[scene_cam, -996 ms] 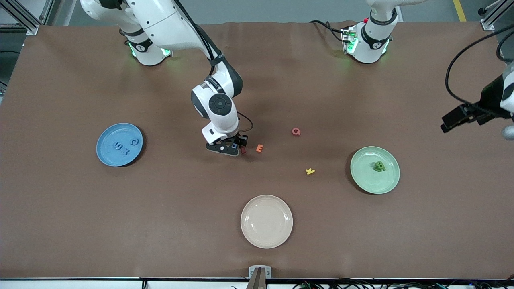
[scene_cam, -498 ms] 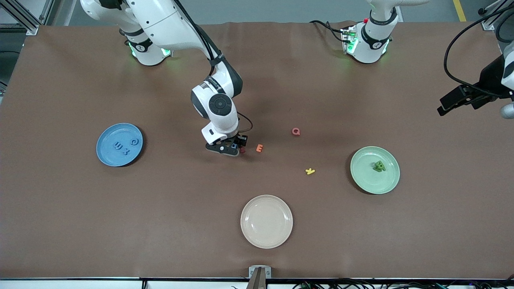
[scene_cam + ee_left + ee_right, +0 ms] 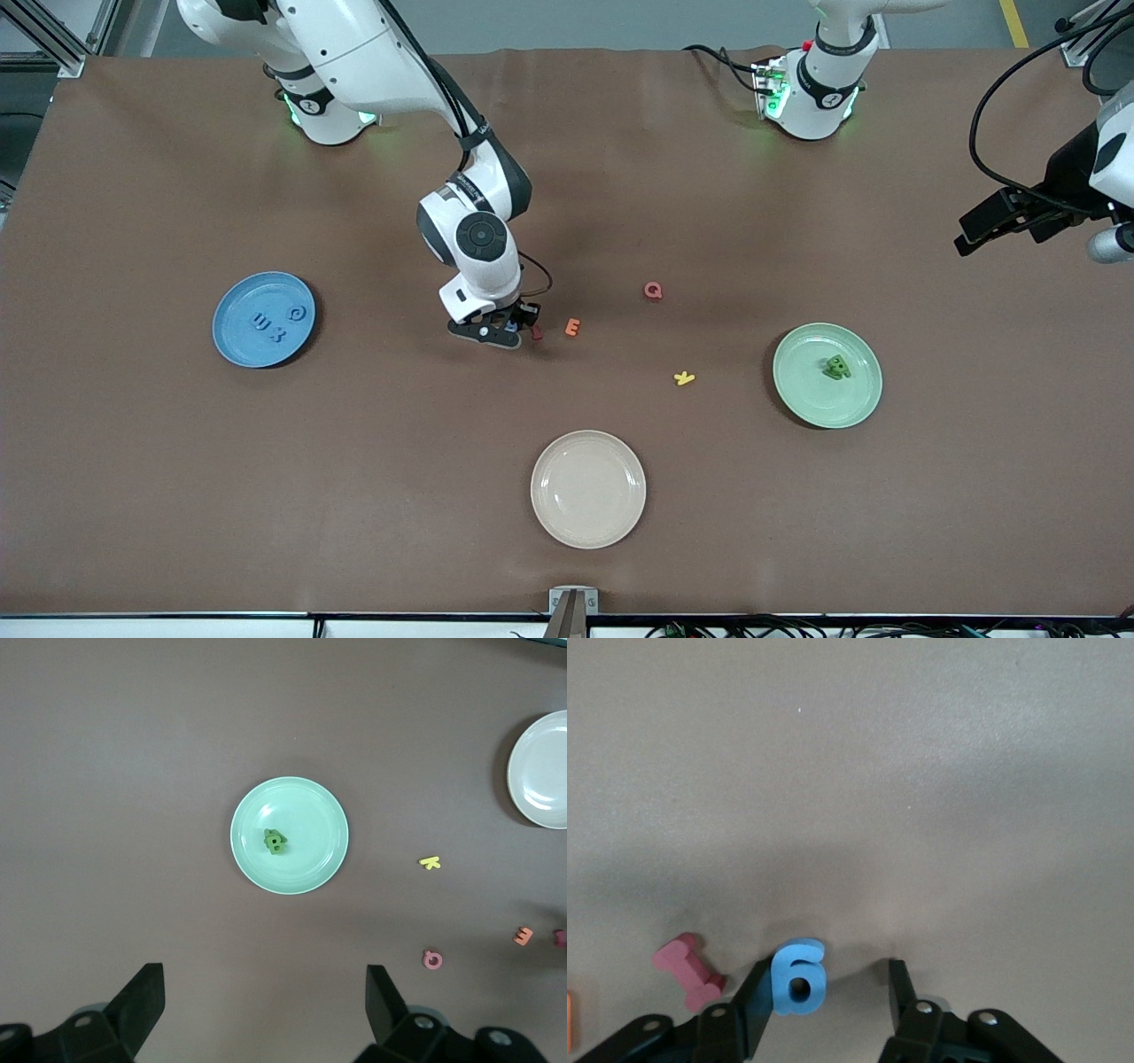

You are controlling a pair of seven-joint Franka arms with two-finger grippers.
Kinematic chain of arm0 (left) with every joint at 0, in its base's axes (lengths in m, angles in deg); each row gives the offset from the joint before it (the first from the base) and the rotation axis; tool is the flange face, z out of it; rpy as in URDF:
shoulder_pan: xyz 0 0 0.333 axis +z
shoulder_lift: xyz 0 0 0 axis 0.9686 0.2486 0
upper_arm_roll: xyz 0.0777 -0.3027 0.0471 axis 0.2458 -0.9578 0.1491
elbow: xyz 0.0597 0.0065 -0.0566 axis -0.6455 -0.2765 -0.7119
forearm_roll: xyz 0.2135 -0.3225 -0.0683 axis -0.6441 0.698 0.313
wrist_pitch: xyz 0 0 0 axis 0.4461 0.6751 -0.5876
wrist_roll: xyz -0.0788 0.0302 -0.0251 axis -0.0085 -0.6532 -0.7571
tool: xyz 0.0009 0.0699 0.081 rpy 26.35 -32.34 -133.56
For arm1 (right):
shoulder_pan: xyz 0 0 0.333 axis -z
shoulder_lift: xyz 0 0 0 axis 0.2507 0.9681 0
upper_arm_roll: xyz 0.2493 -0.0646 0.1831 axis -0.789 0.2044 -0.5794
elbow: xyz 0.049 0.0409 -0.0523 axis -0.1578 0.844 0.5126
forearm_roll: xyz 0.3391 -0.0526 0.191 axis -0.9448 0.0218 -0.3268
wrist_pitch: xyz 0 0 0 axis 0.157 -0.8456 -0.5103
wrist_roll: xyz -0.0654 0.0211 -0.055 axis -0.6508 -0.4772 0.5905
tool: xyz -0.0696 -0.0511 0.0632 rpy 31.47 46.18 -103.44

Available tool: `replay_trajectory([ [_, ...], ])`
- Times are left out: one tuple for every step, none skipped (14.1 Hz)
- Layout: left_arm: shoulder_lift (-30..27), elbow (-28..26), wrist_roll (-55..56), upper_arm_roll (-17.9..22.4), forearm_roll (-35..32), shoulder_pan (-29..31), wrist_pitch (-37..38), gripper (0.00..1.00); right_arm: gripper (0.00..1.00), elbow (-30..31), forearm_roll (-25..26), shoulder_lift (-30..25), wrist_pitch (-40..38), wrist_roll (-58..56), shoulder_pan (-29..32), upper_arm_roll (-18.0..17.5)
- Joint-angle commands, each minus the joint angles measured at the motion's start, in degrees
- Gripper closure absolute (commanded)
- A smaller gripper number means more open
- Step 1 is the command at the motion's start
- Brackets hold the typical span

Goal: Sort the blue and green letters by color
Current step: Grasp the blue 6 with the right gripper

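My right gripper (image 3: 827, 966) is low at the table's middle (image 3: 509, 330). It is open around a small blue piece (image 3: 798, 978) shaped like a 6. One finger touches the piece and the other stands apart from it. Three blue letters (image 3: 270, 323) lie on the blue plate (image 3: 232, 346) toward the right arm's end. Dark green letters (image 3: 835, 366) sit piled on the green plate (image 3: 802, 394), which also shows in the left wrist view (image 3: 314, 855). My left gripper (image 3: 266, 971) hangs open and empty, high over the left arm's end of the table (image 3: 970, 237).
A pink I-shaped letter (image 3: 689, 970) lies right beside the right gripper's finger. An orange E (image 3: 573, 327), a red Q (image 3: 653, 290) and a yellow letter (image 3: 683, 378) lie between the gripper and the green plate. A beige plate (image 3: 588, 489) sits nearer the front camera.
The right gripper's fingers have narrowed around the blue piece and the hand has shifted slightly toward the right arm's end. The left gripper has drifted toward the bases' side.
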Motion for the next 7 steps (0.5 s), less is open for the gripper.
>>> replay_trajectory([
  [-0.38,-0.51,-1.02,-0.01,1.12,0.07,-0.85,0.00,0.47,-0.71,0.74,0.19,0.37,-1.00,1.01,-0.25],
  [-0.29,-0.16,-1.02,-0.01,1.11,-0.10,-0.85,0.00,0.49,-0.97,0.74,0.28,0.45,-1.00,1.01,-0.25],
  [-0.63,-0.16,-1.02,-0.19,1.20,-0.10,-0.77,0.00,0.51,-0.98,0.66,0.28,0.45,-1.00,0.92,-0.25],
  [-0.90,-0.07,-1.02,-0.80,1.20,-0.02,-0.59,0.00,0.55,-0.98,0.66,0.28,0.45,-0.91,0.83,-0.25],
  [-0.90,0.11,-1.02,-1.15,1.12,-0.01,-0.59,0.00,0.62,-0.89,0.66,0.28,0.37,-0.91,0.83,-0.25],
  [-1.07,0.46,-1.19,-1.15,1.20,-0.01,-0.33,0.00,0.73,-0.89,0.57,0.28,0.37,-0.91,0.83,-0.34],
  [-1.16,0.46,-1.45,-1.24,1.20,0.07,0.11,0.00,0.87,-0.89,0.57,0.28,0.37,-0.73,0.83,-0.34],
])
